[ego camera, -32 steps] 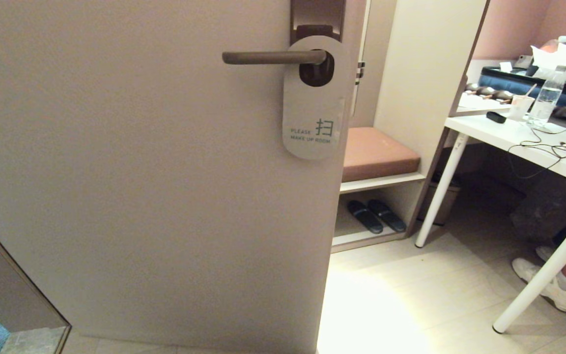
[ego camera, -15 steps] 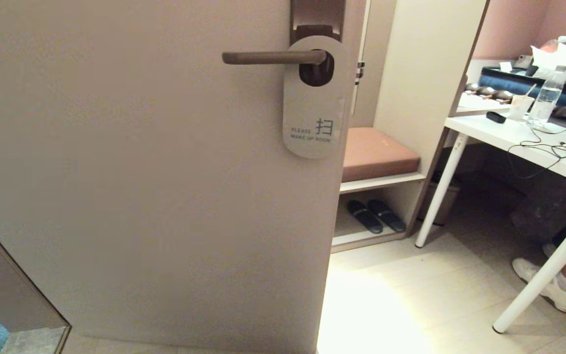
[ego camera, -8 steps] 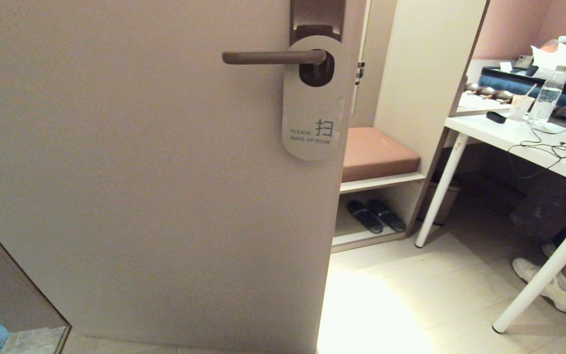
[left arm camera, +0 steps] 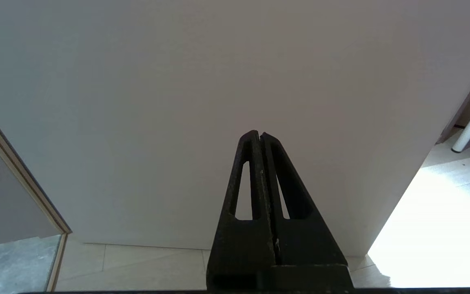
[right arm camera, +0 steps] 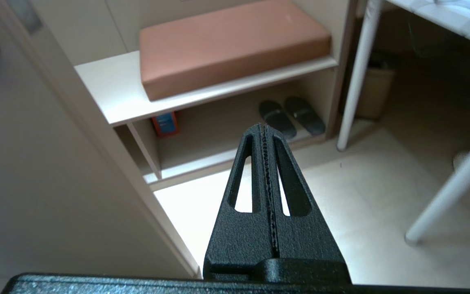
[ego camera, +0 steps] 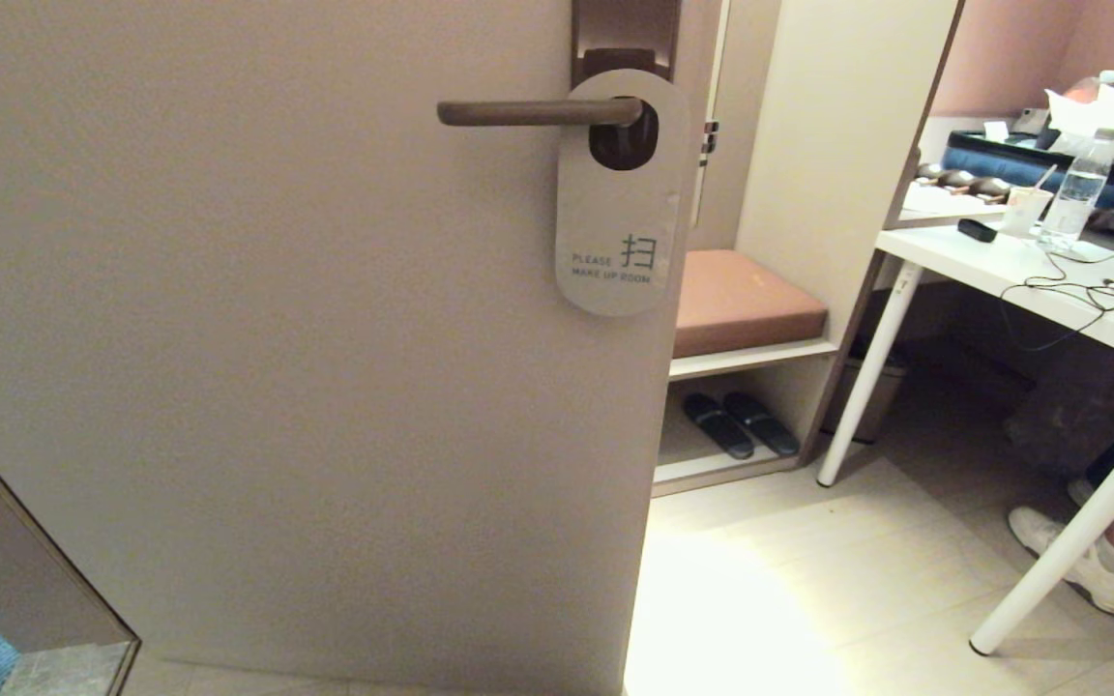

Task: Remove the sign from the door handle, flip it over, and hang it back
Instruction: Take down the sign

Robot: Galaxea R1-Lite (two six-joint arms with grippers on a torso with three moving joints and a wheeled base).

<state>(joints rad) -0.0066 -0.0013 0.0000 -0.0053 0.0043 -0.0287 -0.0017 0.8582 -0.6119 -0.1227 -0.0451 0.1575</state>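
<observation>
The sign [ego camera: 620, 208] hangs from the door handle [ego camera: 538, 113] on the pale door, its white face outward with "PLEASE MAKE UP ROOM" printed low on it. The handle's dark bar passes through the sign's oval hole, in front of the tall backplate [ego camera: 625, 34]. Neither arm shows in the head view. My left gripper [left arm camera: 258, 134] is shut and empty, pointing at the bare lower door. My right gripper [right arm camera: 263, 126] is shut and empty, aimed past the door's edge toward the shelf unit and floor.
Right of the door stands a shelf unit with a brown cushion [ego camera: 741, 300] and dark slippers [ego camera: 739, 423] below. A white table [ego camera: 1050, 290] with a bottle, cup and cables stands further right, a person's shoes [ego camera: 1079, 556] beneath it. A door frame edge [ego camera: 35, 551] is low left.
The sign swings very slightly on the handle; nothing else has moved but my right gripper, up and sideways.
</observation>
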